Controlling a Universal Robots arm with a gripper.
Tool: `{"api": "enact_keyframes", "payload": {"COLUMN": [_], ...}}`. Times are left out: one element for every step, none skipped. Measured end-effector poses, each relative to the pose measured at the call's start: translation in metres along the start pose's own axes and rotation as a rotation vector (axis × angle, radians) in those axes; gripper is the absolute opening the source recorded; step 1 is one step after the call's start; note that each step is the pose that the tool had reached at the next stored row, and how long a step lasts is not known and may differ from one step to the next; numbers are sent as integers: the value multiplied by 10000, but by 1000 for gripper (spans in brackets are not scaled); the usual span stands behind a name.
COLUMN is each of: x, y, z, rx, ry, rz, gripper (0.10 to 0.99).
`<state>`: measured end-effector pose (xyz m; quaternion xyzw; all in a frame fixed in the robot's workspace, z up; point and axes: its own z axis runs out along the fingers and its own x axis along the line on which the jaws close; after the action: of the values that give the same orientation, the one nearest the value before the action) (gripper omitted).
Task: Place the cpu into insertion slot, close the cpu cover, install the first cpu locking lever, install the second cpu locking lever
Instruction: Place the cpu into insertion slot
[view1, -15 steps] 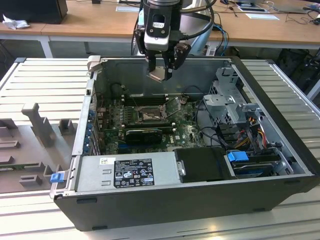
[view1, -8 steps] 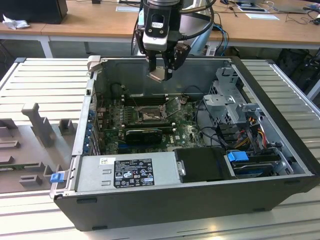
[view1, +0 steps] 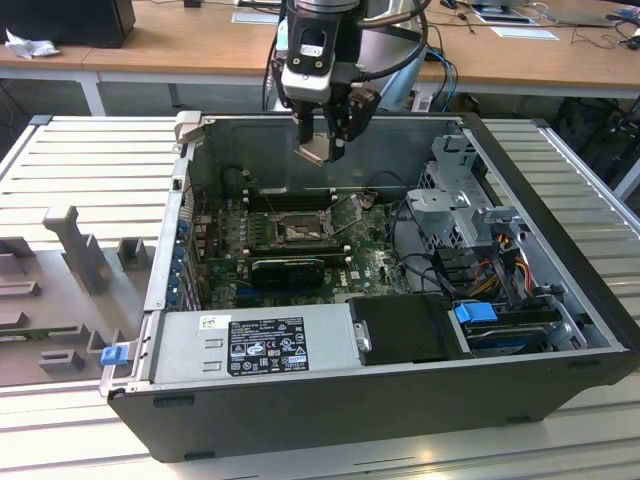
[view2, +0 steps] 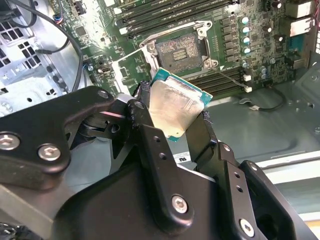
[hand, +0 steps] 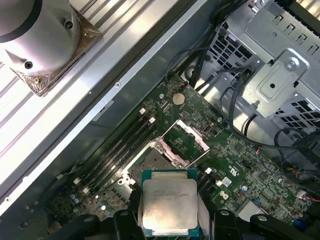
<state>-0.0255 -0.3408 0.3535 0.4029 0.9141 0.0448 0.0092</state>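
The open computer case lies on its side on the slatted metal counter, and everything that matters sits inside it. The gripper hangs over the case in the upper middle of the exterior view, jaws closed on the cpu, pinching it by two opposite edges. In both wrist views the silvery plate sits squarely between the black fingers, tilted and well above the board, touching nothing but them.

Down in the case, the green motherboard covers the floor. At its centre the insertion slot is bare, its contact field showing, with no chip in it. The cpu cover is swung up and open beside the socket, green board showing through its window. The long black memory slots run just beyond the socket, and a black card stands on its near side.

Along the front wall of the case sits the grey power supply. Toward the exterior view's right stands the perforated metal drive cage, with bundled cables below it.
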Motion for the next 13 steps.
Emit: {"api": "enact_keyframes", "payload": {"x": [0,0,0,0,0,0,0,0,0,0,0,0,0], "y": [0,-1,-1,-1,-2,-2,-2,-2,-2,-2,-2,-2,-2], "z": [3,6,9,13,14,15,16,17,18,18,20,21,22], "rx": [-3,-5,-8,-11,-13,-14,-17,-19,-20,-21,-23,-24,-27], "ry": [-9,-22,-36,-52,-59,-65,-75,-86,-93,-97,-106,-112,-120], "rz": [102,249,406,584,661,729,837,966,1047,1087,1185,1262,1349], "gripper": [529,529,529,529,529,529,529,529,529,529,529,529,529]}}
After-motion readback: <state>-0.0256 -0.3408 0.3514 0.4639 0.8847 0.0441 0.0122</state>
